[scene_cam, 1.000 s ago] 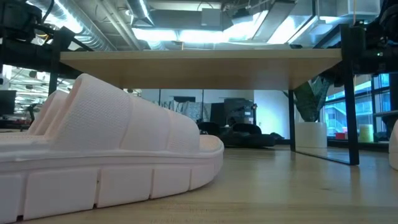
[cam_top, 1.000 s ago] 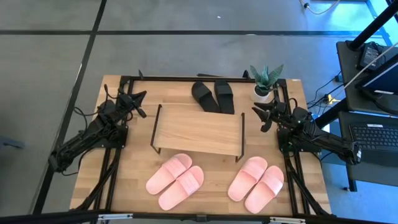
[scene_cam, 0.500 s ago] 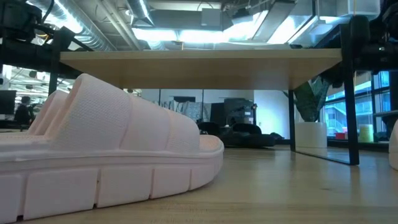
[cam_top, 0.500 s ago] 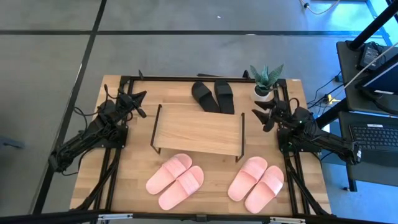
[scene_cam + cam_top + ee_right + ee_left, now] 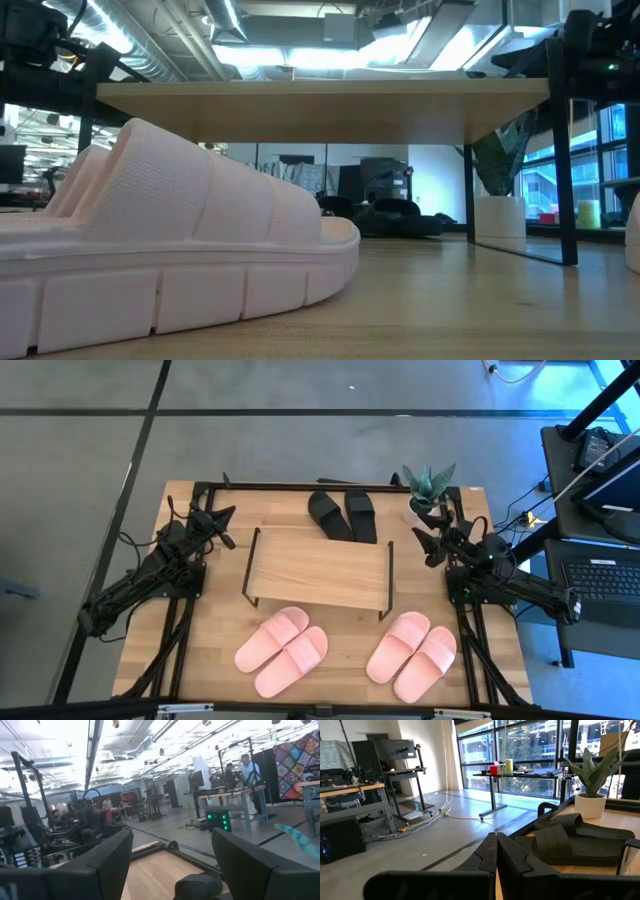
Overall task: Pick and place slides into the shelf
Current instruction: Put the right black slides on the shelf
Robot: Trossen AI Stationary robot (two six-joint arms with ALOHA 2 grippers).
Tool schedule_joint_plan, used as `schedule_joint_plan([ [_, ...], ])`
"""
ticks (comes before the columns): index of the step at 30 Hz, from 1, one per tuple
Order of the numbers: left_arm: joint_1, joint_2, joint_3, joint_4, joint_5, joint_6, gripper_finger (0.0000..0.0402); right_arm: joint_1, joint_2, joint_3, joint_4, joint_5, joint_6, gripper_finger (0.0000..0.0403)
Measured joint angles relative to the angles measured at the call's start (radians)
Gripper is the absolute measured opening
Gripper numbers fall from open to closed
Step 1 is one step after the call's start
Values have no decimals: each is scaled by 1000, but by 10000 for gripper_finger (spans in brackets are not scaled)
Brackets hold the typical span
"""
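The shelf [image 5: 320,570], a light wood board on thin black legs, stands mid-table. Behind it, a black pair of slides [image 5: 342,515] rests sole-down by the far edge. Two pink pairs lie soles down in front of the shelf, one near left [image 5: 282,650] and one near right [image 5: 412,655]. The low view shows a pink slide [image 5: 170,250] close up under the shelf board [image 5: 320,100]. My left gripper [image 5: 226,523] hovers shut at the shelf's far left, empty. My right gripper [image 5: 417,544] hovers open at the shelf's far right, its fingers [image 5: 115,855] wide apart with nothing between them.
A potted plant [image 5: 428,490] in a white pot stands at the far right corner, just behind my right gripper. Black frame rails [image 5: 300,486] run along the table's edges. Bare wood lies between the two pink pairs.
My right gripper has tipped its fingers upward in place and spread them wider. Its dark fingers now show higher at the low view's upper right. The slides and the shelf have not moved.
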Motion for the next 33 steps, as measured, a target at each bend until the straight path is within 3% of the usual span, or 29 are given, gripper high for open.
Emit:
schedule_joint_plan([
  [4, 0, 0, 0, 2, -25, 0, 0, 0, 0, 0, -16, 1, 60, 272],
  [33, 0, 0, 0, 4, -24, -27, 8, 0, 0, 0, -18, 1, 60, 272],
])
